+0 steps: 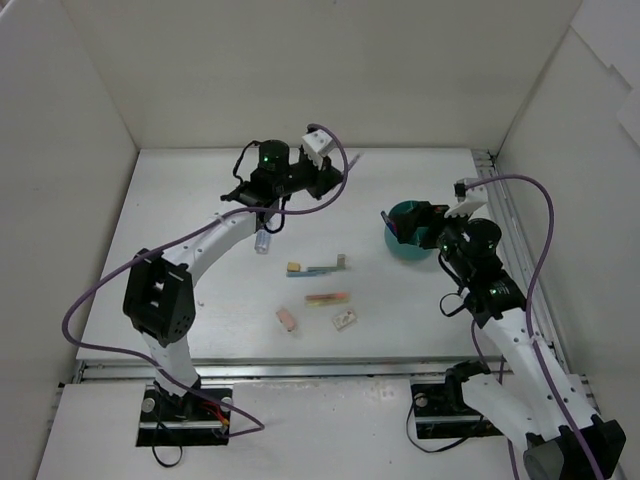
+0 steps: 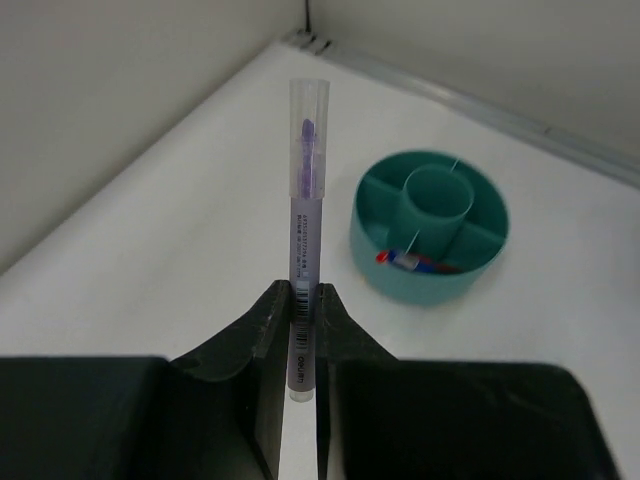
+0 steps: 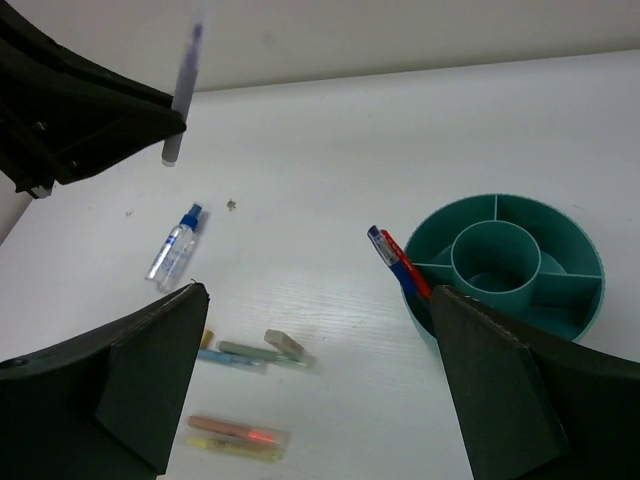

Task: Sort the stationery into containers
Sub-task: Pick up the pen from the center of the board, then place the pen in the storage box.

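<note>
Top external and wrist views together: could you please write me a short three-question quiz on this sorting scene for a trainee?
1. True or false: the left gripper is shut on a clear purple pen.
2. Where in the teal bowl do the red and blue pens sit? A: in the centre cup. B: in an outer compartment. C: on the table outside it.
3. Complete the sentence: the jaws of the right gripper stand ____.

Key: 1 true; 2 B; 3 open.
</note>
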Tool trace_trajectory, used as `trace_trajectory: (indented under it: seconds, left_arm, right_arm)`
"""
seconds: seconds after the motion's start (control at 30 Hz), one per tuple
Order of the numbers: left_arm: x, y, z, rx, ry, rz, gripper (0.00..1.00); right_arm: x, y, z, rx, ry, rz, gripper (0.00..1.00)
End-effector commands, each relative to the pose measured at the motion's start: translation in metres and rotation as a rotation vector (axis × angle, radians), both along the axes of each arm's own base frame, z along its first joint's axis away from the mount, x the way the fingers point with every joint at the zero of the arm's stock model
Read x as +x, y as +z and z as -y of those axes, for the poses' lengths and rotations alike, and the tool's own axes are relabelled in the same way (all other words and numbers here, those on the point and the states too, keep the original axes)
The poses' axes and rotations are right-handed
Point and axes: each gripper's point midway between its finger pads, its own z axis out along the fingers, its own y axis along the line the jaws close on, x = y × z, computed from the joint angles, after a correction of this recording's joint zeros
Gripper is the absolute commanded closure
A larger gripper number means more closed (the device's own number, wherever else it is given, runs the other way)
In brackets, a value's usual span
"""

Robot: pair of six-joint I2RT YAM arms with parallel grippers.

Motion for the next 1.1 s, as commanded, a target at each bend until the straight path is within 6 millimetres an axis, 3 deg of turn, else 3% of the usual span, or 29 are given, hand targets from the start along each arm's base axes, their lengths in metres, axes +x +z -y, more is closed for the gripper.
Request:
trace_trajectory:
  seconds: [0.0,0.03,0.1,0.2,0.23,0.33,0.43,0.47,0.6,0.8,1.07]
  left_arm:
    - [-0.001,0.069,0.031,-0.239,-0.08,0.144,1.0]
    - [0.008,0.06,0.037,-0.258,-0.077,0.122,1.0]
    - [0.01,0.087,0.051,-0.36,-0.105,0.132,1.0]
    - [0.02,0.086,0.078,-0.469,-0.144,0.112,1.0]
    - [0.017,0.097,0.087,-0.5,-0.157,0.127,1.0]
    - [0.021,0.095,0.11,-0.519,-0.157,0.115,1.0]
    - [0.027,0.082,0.133,-0.499,-0.123,0.106,1.0]
    - [0.026,0.07,0.142,-0.486,-0.124,0.086,1.0]
    - [0.026,0.055,0.147,-0.523,-0.106,0.048,1.0]
    - [0.023,0.026,0.167,-0.493,-0.072,0.029,1.0]
    - [0.035,-0.013,0.173,-0.476,0.023,-0.007,1.0]
  right_arm:
    - [0.002,0.038,0.017,0.087,-0.1,0.144,0.09]
    - [0.002,0.034,0.02,0.095,-0.117,0.142,0.09]
    - [-0.002,0.038,0.032,0.111,-0.176,0.158,0.08]
    - [-0.011,0.04,0.053,0.124,-0.282,0.167,0.08]
    - [-0.018,0.038,0.061,0.126,-0.313,0.165,0.08]
    - [-0.034,0.036,0.096,0.132,-0.492,0.158,0.04]
    - [-0.049,0.033,0.112,0.123,-0.567,0.162,0.02]
    - [-0.052,0.032,0.115,0.12,-0.58,0.16,0.02]
    - [-0.061,0.027,0.126,0.097,-0.625,0.148,0.02]
    - [-0.063,0.026,0.124,0.084,-0.613,0.141,0.02]
    - [-0.065,0.024,0.121,0.086,-0.591,0.143,0.02]
